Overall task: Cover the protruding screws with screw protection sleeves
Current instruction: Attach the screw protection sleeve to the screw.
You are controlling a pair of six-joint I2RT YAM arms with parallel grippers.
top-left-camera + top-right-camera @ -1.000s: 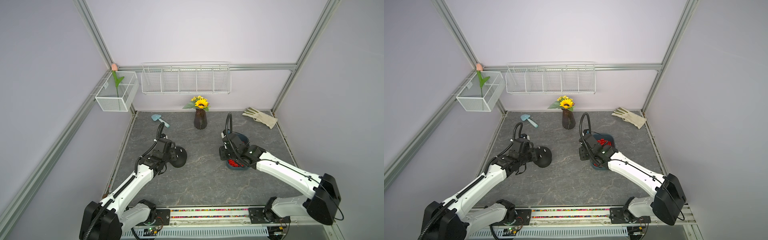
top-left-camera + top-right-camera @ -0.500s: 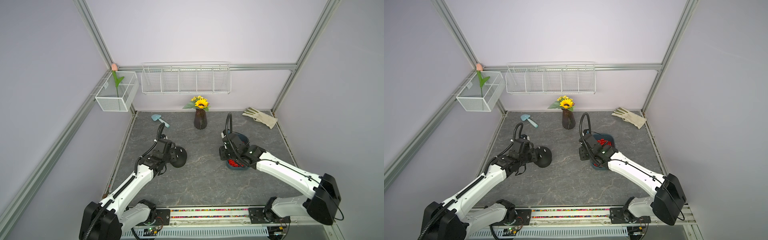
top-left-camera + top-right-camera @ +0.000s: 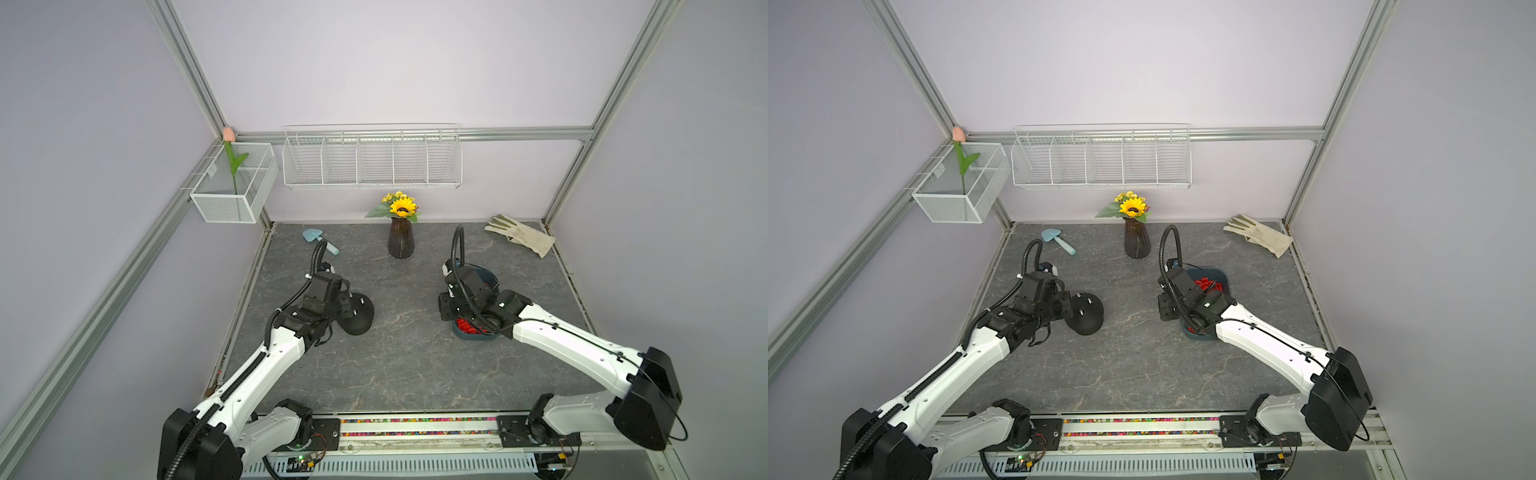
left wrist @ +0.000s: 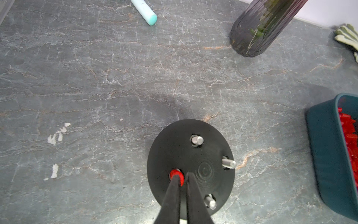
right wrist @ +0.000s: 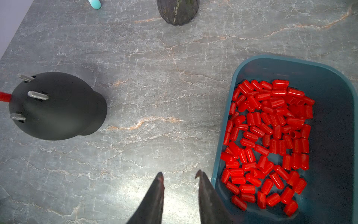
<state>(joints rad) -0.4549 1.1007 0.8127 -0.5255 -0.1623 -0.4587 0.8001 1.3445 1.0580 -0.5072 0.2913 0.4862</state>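
Note:
The black dome (image 4: 203,155) stands on the table's left side, seen in both top views (image 3: 357,316) (image 3: 1088,316). Three protruding screws (image 4: 197,139) (image 4: 229,163) (image 4: 210,202) stick out bare. A fourth spot carries a red sleeve (image 4: 177,173). My left gripper (image 4: 182,176) is shut, its tips against that sleeve, which lies beside and under one finger, not between the two. The screw protection sleeves (image 5: 267,139) fill a dark blue tray (image 5: 271,58). My right gripper (image 5: 179,174) is open and empty over bare table, just beside the tray's rim.
A dark vase with a sunflower (image 3: 401,239) stands at the back middle. A teal trowel (image 3: 320,241) lies back left and a pale glove (image 3: 519,235) back right. Wire baskets (image 3: 372,158) hang on the back wall. White flecks (image 4: 56,133) mark the table.
The right arm and the dome stand where they were; the left arm has risen slightly in the top views.

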